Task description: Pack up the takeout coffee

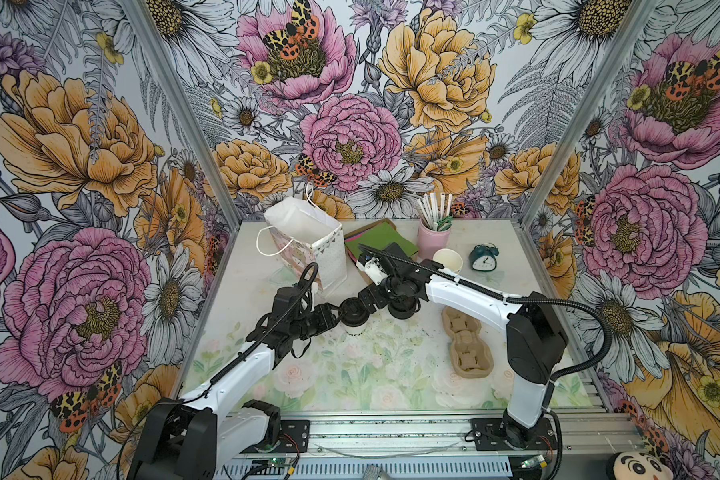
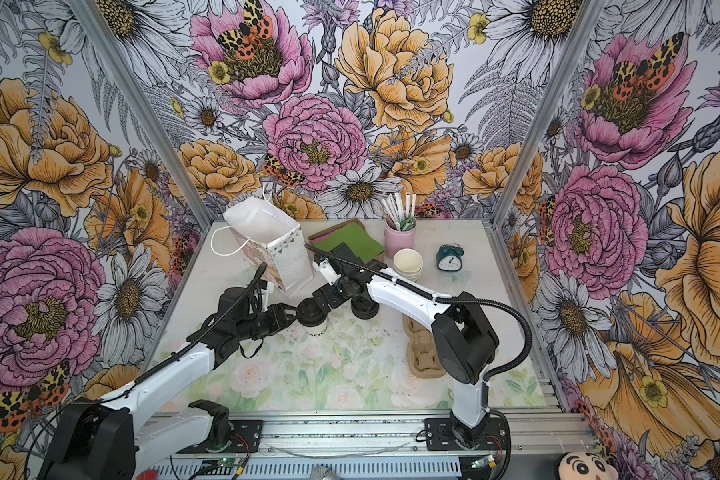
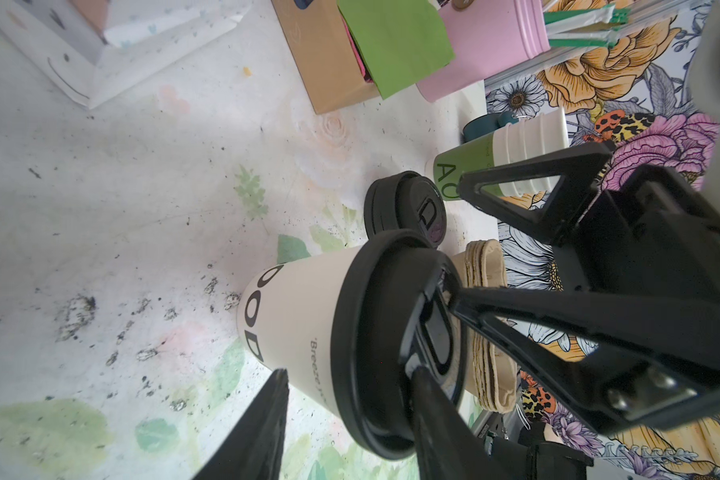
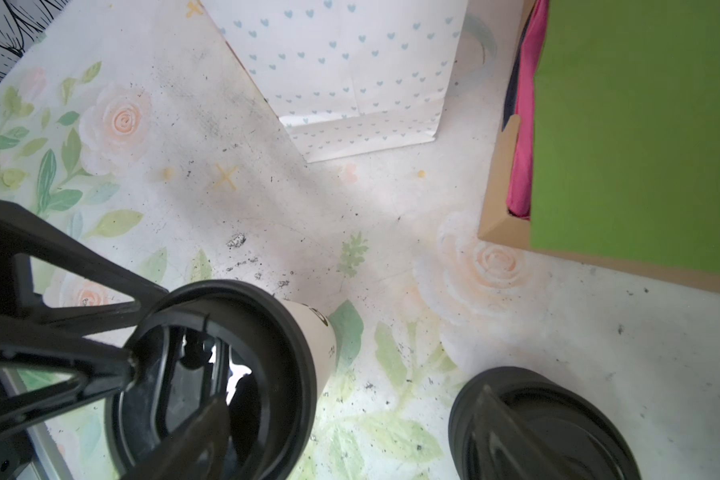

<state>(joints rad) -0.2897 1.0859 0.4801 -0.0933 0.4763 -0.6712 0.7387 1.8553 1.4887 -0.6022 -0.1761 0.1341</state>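
The counter [image 1: 350,374] is crowded. The paper bag [image 1: 308,245], just beyond the left tool [image 1: 336,316], stands open with nothing showing inside, so I judge the packing barely begun. The cup carrier [image 1: 466,340] lies back under the right tool's [image 1: 371,306] arm, its wells bare. The takeout coffee [image 1: 354,318] stands upright between both tools. The right tool's jaws are spread wide, one tip resting on the lid [image 3: 375,332]. The left tool's jaws straddle the cup's top, and I cannot tell whether they are clamped.
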